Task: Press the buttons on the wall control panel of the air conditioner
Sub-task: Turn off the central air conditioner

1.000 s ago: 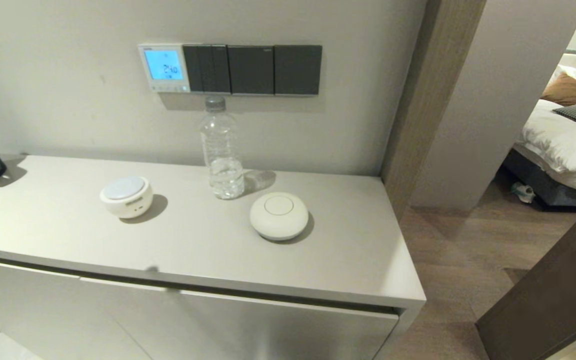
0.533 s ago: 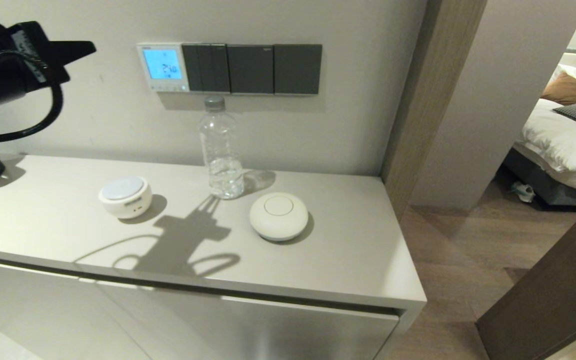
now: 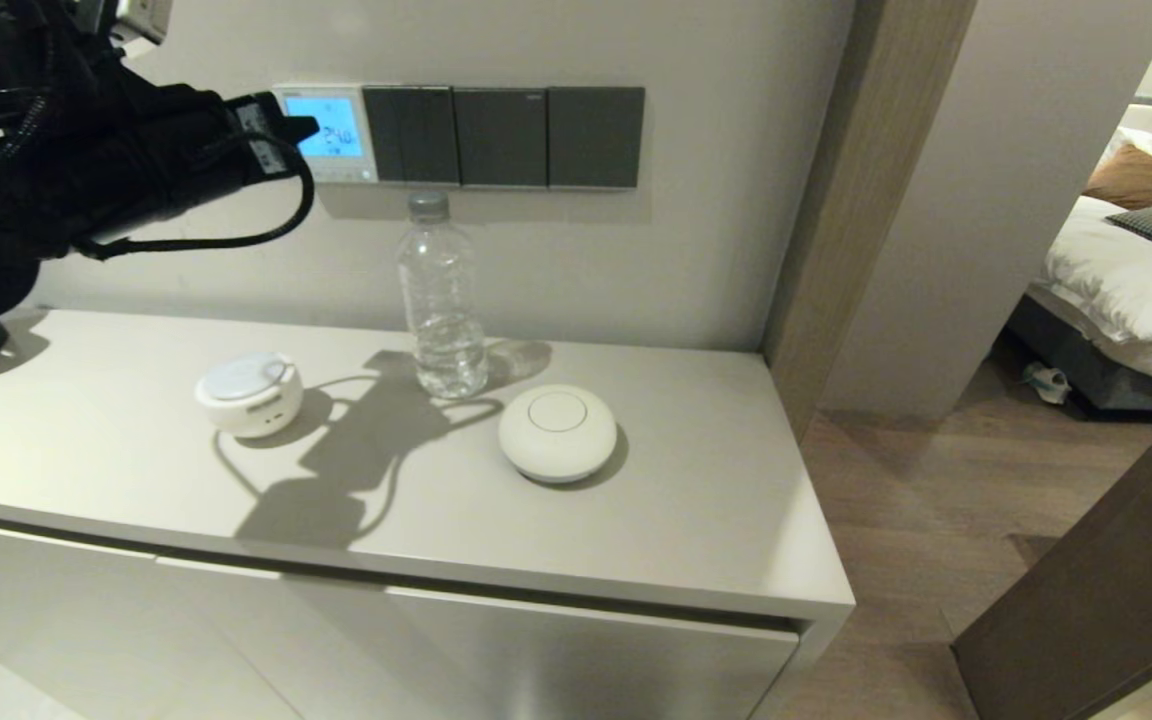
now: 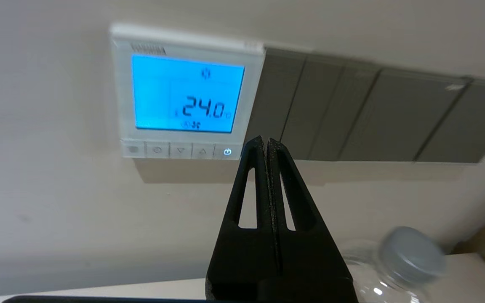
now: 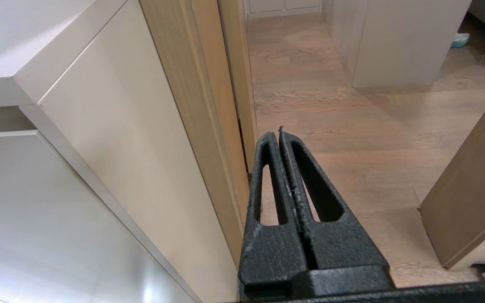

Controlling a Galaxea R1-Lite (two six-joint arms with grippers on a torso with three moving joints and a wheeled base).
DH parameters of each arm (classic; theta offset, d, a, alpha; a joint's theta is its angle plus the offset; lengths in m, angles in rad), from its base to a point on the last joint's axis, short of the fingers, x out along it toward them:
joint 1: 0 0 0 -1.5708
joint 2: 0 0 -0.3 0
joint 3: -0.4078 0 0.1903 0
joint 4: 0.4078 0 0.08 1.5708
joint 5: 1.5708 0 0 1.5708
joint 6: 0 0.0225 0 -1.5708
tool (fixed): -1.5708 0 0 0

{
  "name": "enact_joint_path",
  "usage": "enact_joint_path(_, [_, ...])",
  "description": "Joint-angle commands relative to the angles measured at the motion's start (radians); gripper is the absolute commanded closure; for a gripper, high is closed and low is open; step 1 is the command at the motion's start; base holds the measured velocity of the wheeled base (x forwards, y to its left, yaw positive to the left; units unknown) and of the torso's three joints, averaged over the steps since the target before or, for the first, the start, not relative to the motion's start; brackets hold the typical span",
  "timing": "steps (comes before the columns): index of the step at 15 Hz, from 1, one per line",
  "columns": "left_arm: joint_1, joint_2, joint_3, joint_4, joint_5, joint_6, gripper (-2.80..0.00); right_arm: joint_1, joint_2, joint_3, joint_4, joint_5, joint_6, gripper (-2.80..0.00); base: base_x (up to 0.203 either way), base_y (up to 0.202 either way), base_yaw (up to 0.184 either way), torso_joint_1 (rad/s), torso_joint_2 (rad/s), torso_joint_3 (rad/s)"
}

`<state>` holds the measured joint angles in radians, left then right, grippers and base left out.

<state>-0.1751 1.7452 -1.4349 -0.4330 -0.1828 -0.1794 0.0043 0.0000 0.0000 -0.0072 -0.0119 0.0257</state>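
The white control panel hangs on the wall above the cabinet, its blue screen reading 24.0. A row of small pale buttons runs along its bottom strip, the one nearest the dark plates lit with a power sign. My left gripper is shut and empty, raised in front of the panel's left part. In the left wrist view its tip sits just beside the power button, short of the wall. My right gripper is shut and empty, parked low beside the cabinet, out of the head view.
Dark grey switch plates adjoin the panel on the right. On the cabinet top stand a clear water bottle under the switches, a white round device and a white puck. A doorway to a bedroom opens at the right.
My left arm has come up from out of view and swung right, from the far left to the panel. Its shadow has moved across the cabinet top.
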Motion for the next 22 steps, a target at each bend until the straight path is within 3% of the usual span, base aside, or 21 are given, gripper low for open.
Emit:
enact_joint_path(1, [-0.011, 0.078, -0.028, -0.003, -0.001, -0.002, 0.00, 0.000, 0.000, 0.003, 0.000, 0.000, 0.000, 0.00, 0.000, 0.000, 0.000, 0.000, 0.00, 0.000])
enact_joint_path(22, [-0.020, 0.166, -0.080, -0.018, 0.012, 0.000, 0.00, 0.000, 0.001, 0.003, 0.000, 0.000, 0.000, 0.00, 0.000, 0.000, 0.000, 0.000, 0.00, 0.000])
